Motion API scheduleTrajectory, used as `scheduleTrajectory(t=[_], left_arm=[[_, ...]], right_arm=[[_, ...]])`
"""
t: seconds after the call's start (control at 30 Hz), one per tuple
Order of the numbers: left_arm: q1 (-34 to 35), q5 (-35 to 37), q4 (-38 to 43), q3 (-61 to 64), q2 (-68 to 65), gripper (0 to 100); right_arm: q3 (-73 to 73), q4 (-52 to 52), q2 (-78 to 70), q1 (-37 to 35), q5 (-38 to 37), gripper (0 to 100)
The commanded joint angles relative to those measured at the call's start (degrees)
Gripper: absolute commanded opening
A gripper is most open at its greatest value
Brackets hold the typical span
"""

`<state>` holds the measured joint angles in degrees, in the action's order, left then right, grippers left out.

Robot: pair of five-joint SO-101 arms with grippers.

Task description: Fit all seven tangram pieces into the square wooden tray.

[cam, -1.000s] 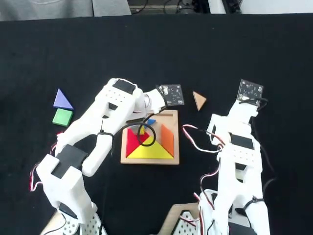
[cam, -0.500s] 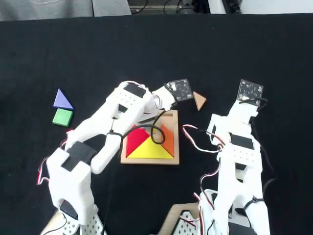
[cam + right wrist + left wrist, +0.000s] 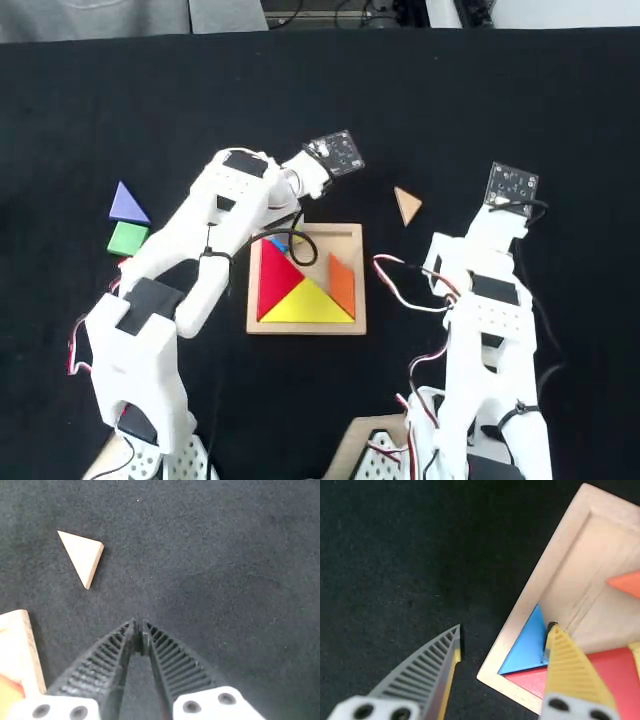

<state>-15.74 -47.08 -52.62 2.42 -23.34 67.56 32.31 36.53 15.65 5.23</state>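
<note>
1. Shifted a little toward the tray's (image 3: 305, 327) far side, the left arm is now over its far-left corner.
2. Left gripper (image 3: 505, 627) gapes wide: its yellow fingertip (image 3: 554, 635) touches the blue triangle (image 3: 527, 642), and the grey one is outside the tray.
3. Blue triangle lies in that corner, its long edge along the wall, against the red triangle (image 3: 275, 280).
4. Right gripper (image 3: 137, 625) is closed and empty, near the wooden triangle (image 3: 82, 555).

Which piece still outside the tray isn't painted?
The small bare-wood triangle off the far right corner of the square wooden tray. The other two, a purple triangle and a green square, are coloured and lie together on the left.
</note>
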Motion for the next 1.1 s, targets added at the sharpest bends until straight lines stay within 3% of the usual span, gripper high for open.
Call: scheduleTrajectory(t=[0.0,0.27,0.47,0.77,0.97,1.07], left_arm=[[1.89,-2.29,0.00,-2.68,0.35,27],[1.80,-3.08,-6.15,-4.88,1.49,27],[4.79,-0.44,-17.67,-13.14,7.74,27],[20.18,5.80,-40.00,-24.48,25.32,27],[34.86,12.22,-42.73,-21.49,21.98,27],[37.41,11.69,-43.16,-19.82,16.35,30]], right_arm=[[-2.07,-1.05,2.24,-0.88,0.09,1.6],[-2.07,-1.05,2.24,-1.14,0.09,1.6],[-2.07,-1.05,2.24,-1.14,0.09,1.6],[-1.98,-1.05,2.24,-1.14,0.09,1.6],[-1.80,-1.05,2.07,-1.23,0.09,1.6],[-1.80,-1.05,2.07,-1.23,0.09,1.6]])
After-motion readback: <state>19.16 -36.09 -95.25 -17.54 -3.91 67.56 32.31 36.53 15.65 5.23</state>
